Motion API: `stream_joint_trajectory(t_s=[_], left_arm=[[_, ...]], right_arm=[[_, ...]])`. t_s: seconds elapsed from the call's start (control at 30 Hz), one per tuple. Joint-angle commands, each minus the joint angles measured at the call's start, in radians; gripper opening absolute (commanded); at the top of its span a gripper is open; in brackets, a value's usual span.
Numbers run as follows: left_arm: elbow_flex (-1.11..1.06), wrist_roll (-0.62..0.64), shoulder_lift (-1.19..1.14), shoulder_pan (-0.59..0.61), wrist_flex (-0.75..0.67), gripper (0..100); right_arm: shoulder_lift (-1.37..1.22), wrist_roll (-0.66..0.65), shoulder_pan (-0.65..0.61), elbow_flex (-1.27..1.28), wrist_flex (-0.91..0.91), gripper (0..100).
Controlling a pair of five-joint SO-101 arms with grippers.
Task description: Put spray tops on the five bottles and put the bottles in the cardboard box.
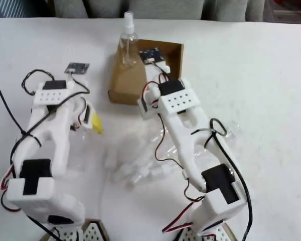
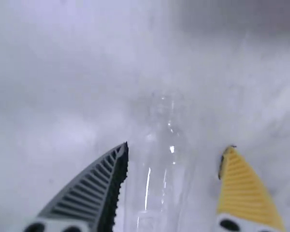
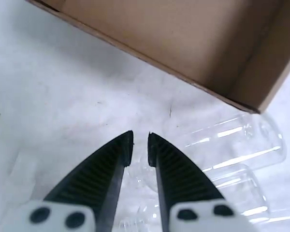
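left hand (image 2: 176, 147): grey and yellow fingers spread wide, nothing gripped. a clear plastic bottle (image 2: 159, 164) lies flat on the white table (image 1: 251, 65) in the gap between them. its long axis runs straight out along the line the hand points, and neither finger touches it. judgement: closing here would take the bottle across its width, so this arm is the one placed for the pick. left arm pose: folded low, wrist tipped down at the table, well apart from the brown cardboard box (image 1: 145, 70). right hand (image 3: 140, 137): black fingers nearly closed, a narrow slit between them, holding nothing. it hangs over bare table just outside the box's near wall, with two more clear bottles (image 3: 232, 145) lying on their sides just beside that wall. one clear bottle with a white spray top (image 1: 128, 42) stands upright at the box's far left corner, seemingly inside. spray tops lie loose between the arms.
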State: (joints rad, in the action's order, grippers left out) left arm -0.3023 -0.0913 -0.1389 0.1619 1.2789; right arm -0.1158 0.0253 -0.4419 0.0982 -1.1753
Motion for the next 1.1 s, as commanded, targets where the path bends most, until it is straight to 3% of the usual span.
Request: stream_joint_trajectory(t_s=[0.0,0.43,0.8,1.07], left_arm=[[0.057,-0.069,-0.053,-0.018,0.008,29],[0.114,-0.081,-0.128,-0.010,0.025,29],[0.124,0.307,-0.122,0.150,-0.055,29],[0.144,0.394,-0.120,0.191,-0.046,29]], right_arm=[[0.004,-0.011,0.012,-0.043,0.012,2.7],[0.004,-0.011,0.012,-0.044,0.012,2.7],[0.004,-0.011,0.016,-0.044,0.012,2.7],[0.004,-0.011,0.016,-0.046,0.012,2.7]])
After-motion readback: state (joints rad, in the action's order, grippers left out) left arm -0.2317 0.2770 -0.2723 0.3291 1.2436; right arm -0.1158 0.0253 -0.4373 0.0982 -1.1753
